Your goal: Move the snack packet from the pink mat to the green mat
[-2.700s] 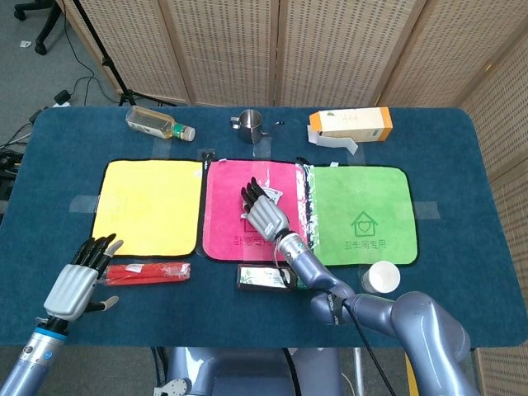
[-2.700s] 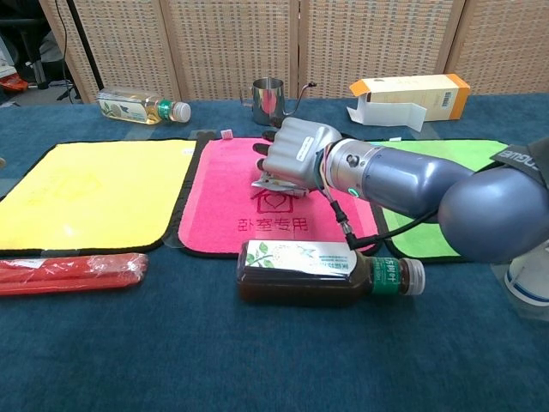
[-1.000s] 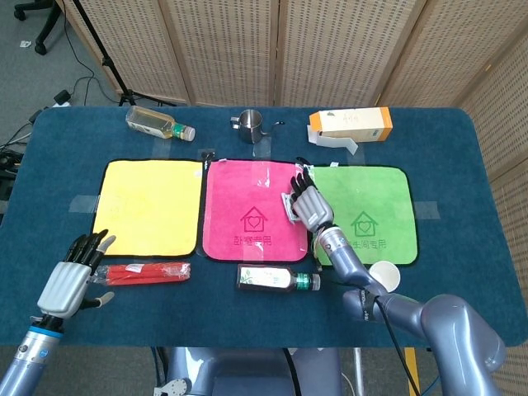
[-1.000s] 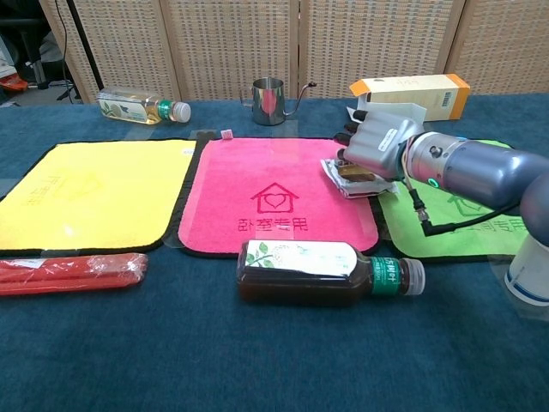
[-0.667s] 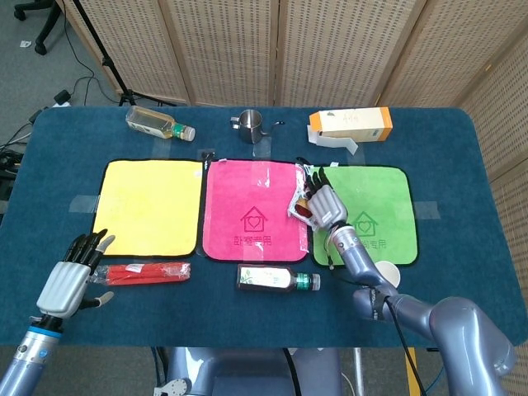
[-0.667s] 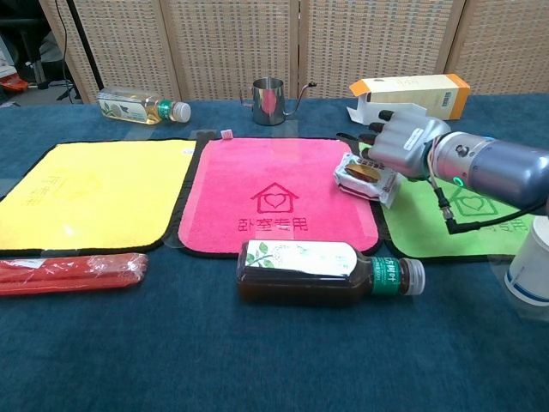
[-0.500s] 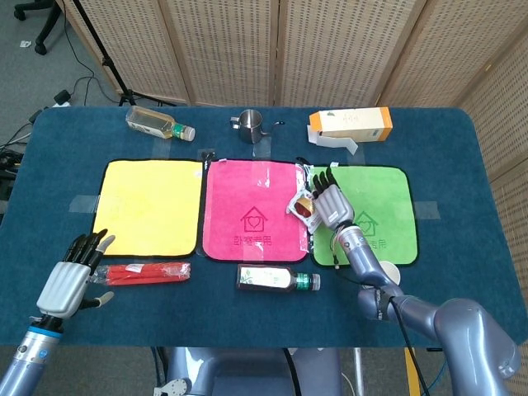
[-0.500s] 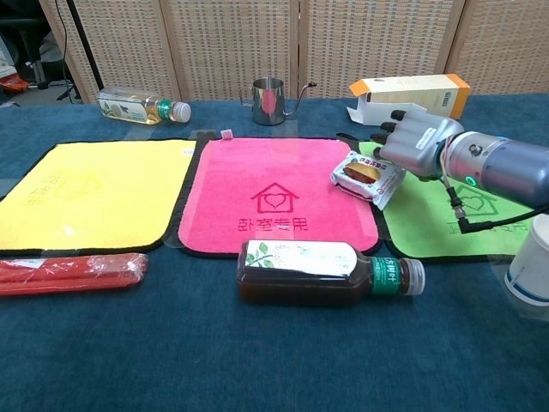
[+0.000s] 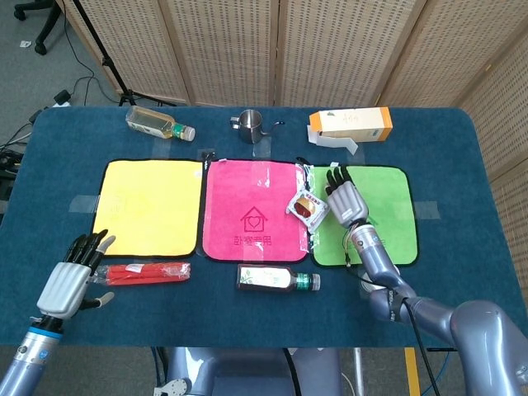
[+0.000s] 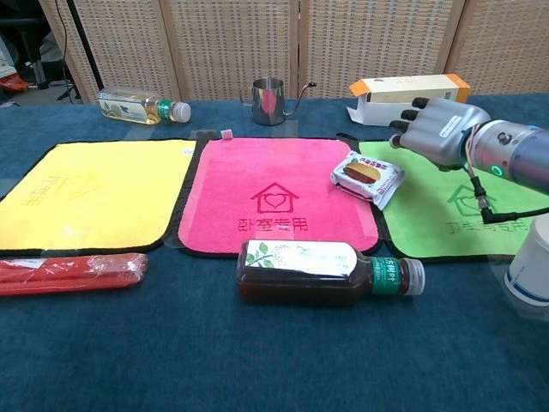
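The snack packet (image 9: 308, 206) (image 10: 367, 176), white with a brown picture, lies flat across the seam between the pink mat (image 9: 247, 186) (image 10: 257, 176) and the green mat (image 9: 381, 202) (image 10: 446, 225). Most of it rests on the pink mat's right edge. My right hand (image 9: 345, 198) (image 10: 436, 129) hovers over the green mat's left part, just right of the packet, fingers apart and holding nothing. My left hand (image 9: 74, 279) is low at the front left, fingers spread, empty, beside a red packet (image 9: 147, 272).
A dark tea bottle (image 9: 276, 279) (image 10: 326, 273) lies in front of the pink mat. A paper cup (image 10: 532, 266) stands at the front right. A yellow mat (image 9: 148, 206) lies left. A clear bottle (image 9: 157, 124), steel pitcher (image 9: 250, 124) and carton (image 9: 351, 125) line the back.
My right hand brought the snack packet from the pink mat's middle to its right edge, let it go and moved on right over the green mat. The left hand stayed put.
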Robot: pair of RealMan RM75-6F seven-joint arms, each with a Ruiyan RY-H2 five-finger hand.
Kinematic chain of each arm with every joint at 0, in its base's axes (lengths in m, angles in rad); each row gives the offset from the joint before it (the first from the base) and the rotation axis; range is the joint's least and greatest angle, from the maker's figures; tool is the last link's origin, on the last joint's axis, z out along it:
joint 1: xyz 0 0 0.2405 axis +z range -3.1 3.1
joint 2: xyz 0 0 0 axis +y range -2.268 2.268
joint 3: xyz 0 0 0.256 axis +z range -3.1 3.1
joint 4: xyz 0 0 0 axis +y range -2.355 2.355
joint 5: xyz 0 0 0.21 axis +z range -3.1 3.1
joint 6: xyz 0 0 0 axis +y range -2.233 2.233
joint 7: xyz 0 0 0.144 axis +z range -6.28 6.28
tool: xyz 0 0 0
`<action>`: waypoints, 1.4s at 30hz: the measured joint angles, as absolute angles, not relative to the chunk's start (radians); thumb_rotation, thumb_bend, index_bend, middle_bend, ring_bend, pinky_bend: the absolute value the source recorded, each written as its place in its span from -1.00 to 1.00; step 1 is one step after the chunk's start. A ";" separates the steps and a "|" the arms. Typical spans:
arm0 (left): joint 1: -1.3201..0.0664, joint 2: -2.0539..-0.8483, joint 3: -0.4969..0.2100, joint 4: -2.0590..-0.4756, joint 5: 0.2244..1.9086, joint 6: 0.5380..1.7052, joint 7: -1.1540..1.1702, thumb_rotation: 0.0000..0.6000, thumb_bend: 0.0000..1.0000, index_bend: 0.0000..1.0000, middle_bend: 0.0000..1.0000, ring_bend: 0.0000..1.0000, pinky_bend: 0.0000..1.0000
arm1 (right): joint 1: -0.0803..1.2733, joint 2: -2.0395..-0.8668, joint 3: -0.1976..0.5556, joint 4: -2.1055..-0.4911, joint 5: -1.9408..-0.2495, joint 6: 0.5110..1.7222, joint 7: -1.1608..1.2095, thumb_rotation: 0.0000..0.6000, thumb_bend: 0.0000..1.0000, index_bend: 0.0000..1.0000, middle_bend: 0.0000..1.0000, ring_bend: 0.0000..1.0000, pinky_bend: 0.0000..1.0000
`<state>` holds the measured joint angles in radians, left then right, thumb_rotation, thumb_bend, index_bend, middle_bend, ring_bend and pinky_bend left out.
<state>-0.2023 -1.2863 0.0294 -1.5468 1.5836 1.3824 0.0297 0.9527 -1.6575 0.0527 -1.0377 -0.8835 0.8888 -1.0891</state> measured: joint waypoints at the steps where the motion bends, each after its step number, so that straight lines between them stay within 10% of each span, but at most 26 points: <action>1: -0.202 -1.286 0.029 -1.547 1.584 1.383 0.029 1.00 -0.81 -1.00 -1.00 -1.00 -1.00 | 0.954 -1.656 0.054 -1.046 -0.886 0.892 -1.091 1.00 0.96 -0.70 -0.91 -1.00 -0.92; 22: -0.199 -1.279 0.040 -1.552 1.611 1.396 0.016 1.00 -0.81 -1.00 -1.00 -1.00 -1.00 | 0.997 -1.632 0.083 -1.352 -0.937 1.017 -1.222 1.00 0.96 -0.70 -0.91 -1.00 -0.92; 42: -0.203 -1.283 0.040 -1.547 1.606 1.383 0.015 1.00 -0.81 -1.00 -1.00 -1.00 -1.00 | 0.999 -1.706 0.055 -1.273 -0.921 0.982 -1.204 1.00 0.96 -0.70 -0.91 -1.00 -0.92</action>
